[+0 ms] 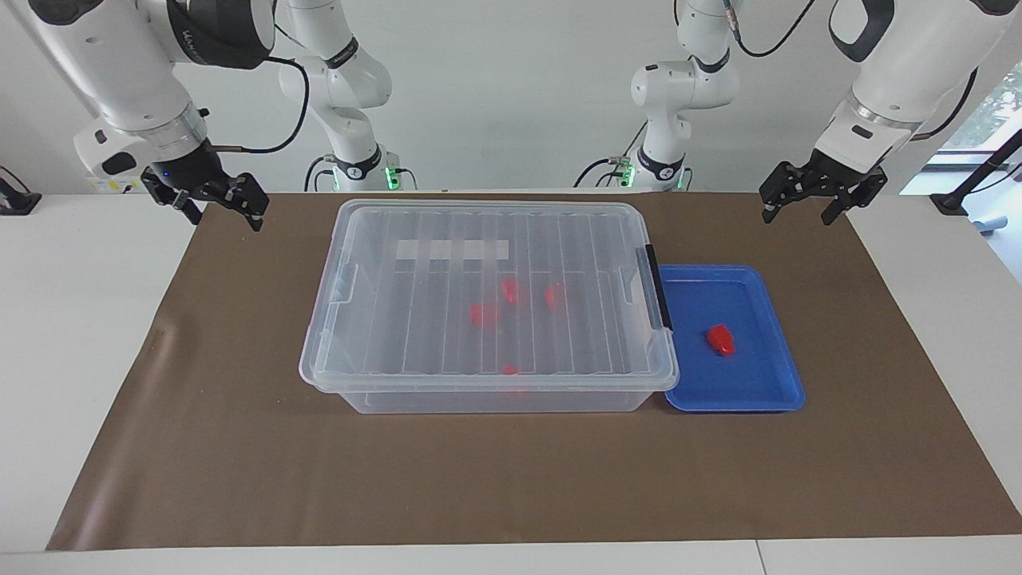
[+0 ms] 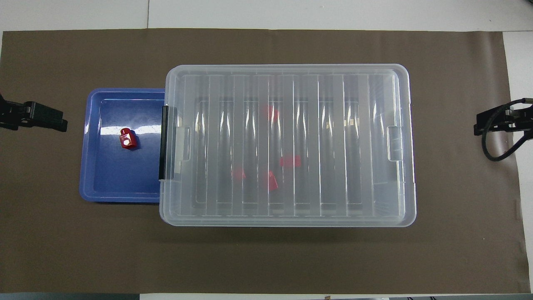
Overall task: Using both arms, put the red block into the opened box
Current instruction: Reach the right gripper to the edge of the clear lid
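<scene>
1. Facing view: lid on, the box (image 1: 489, 307) sits mid-mat; the red block (image 1: 720, 340) lies in the blue tray (image 1: 766, 395) beside it. Left gripper (image 1: 806, 209) and right gripper (image 1: 223, 214) hang open, empty.
2. Overhead view: both grippers wait above the mat's (image 2: 266, 258) end edges.

wall: plain white wall (image 1: 511, 96) rose at the robots' end | surface: white surface (image 1: 88, 319) carried a wide brown paper sheet (image 1: 239, 479), creased near one edge | window: a window (image 1: 994, 112) with green foliage showed at the left arm's end | light: even, soft, glare on plastic
</scene>
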{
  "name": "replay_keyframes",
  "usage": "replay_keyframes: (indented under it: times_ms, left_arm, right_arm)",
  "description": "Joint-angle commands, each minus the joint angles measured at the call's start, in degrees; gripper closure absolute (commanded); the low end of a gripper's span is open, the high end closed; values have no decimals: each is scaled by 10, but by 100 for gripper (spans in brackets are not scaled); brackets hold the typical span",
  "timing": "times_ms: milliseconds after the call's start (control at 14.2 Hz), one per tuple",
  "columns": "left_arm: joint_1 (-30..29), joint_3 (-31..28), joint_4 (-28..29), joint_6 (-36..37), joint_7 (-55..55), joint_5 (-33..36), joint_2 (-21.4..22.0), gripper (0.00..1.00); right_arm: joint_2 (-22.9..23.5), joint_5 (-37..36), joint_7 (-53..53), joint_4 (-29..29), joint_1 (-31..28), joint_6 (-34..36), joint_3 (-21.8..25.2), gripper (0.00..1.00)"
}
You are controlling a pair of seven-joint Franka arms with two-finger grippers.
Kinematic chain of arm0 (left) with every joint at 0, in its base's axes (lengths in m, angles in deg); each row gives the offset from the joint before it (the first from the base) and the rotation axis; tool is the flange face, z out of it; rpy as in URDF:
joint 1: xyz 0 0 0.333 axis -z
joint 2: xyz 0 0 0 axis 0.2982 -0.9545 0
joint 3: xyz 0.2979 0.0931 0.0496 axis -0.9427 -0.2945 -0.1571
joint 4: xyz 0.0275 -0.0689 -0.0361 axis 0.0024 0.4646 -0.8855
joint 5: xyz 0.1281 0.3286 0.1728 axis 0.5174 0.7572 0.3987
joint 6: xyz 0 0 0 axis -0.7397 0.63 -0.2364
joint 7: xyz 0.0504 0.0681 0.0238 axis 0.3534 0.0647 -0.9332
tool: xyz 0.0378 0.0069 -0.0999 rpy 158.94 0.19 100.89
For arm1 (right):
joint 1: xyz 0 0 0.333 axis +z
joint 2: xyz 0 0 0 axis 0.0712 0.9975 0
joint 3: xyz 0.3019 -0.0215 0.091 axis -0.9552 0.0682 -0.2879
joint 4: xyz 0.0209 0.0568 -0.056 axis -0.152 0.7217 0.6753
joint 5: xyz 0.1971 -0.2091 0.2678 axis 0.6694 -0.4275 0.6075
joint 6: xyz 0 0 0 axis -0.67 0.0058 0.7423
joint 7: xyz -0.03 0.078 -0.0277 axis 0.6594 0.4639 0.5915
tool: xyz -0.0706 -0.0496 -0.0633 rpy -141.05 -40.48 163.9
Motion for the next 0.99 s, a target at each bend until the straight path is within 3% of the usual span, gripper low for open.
replay_keyframes:
  times_ms: [0, 494, 917]
  left_arm:
    - [-7, 1, 11, -1, 13, -14, 9, 0]
    - [-5, 1, 37, -13, 11, -14, 28, 0]
    - [-2, 5, 37, -6, 10, -13, 29, 0]
  right_arm:
    - [-4, 6, 13, 1, -8, 2, -6, 0]
    - [-4, 6, 10, 5, -8, -6, -8, 0]
    - [-3, 26, -33, 36, -9, -62, -52, 0]
